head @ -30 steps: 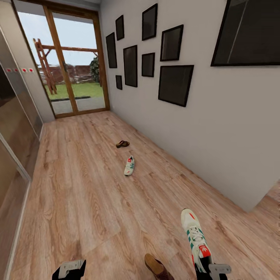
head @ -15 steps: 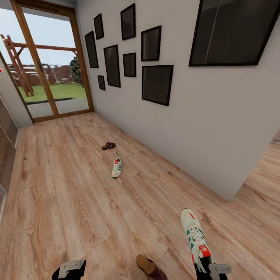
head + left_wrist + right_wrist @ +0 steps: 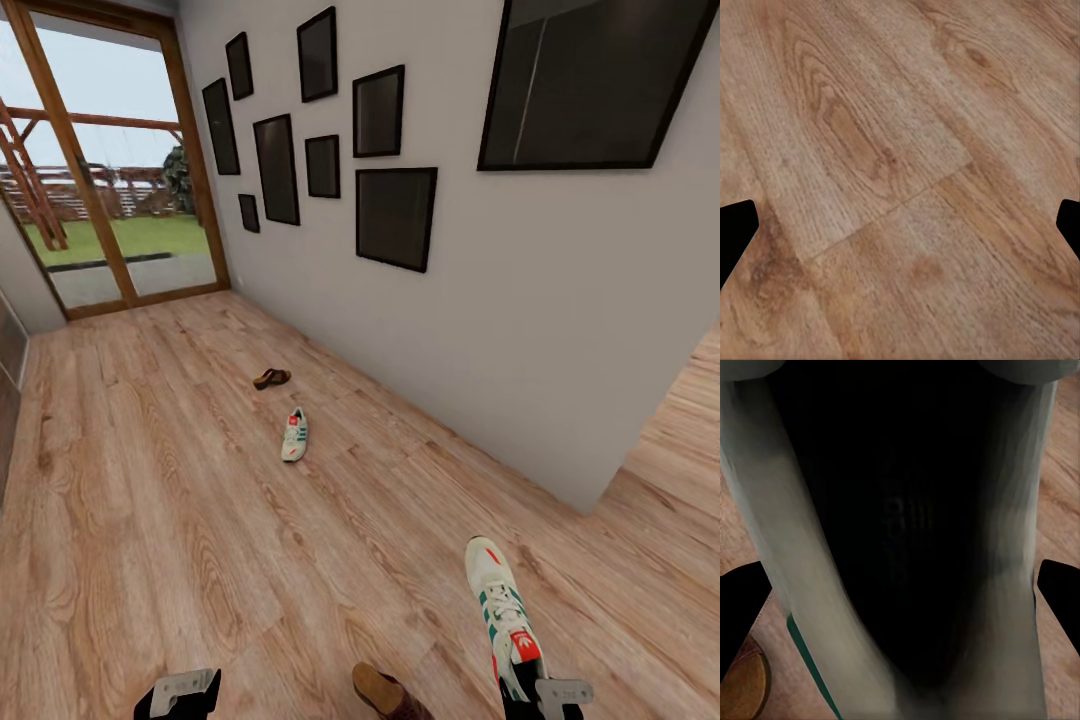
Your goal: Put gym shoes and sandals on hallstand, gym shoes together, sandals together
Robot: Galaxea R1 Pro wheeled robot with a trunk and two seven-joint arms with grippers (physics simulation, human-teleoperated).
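The robot's view has swung right, sliding the glass door toward the frame's edge. Left to right: the left gripper point(image 3: 178, 692) hangs empty, jaws wide, over the wood-plank floor point(image 3: 150, 500); a dark brown sandal point(image 3: 271, 378) and a white green-striped sneaker point(image 3: 294, 434) lie mid-corridor; a second brown sandal point(image 3: 385, 692) lies beneath; the right gripper point(image 3: 545, 695) clamps another sneaker point(image 3: 502, 605) by its heel. That shallow hold could slip while travelling.

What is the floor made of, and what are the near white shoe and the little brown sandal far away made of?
The floor looks like matte wood planks: grain, knots and seams show. The near gym shoe seems white leather or fabric with laces, green stripes and a pale, rubbery-looking sole. The far sandal looks dark brown, maybe leather, but it is too small to tell.
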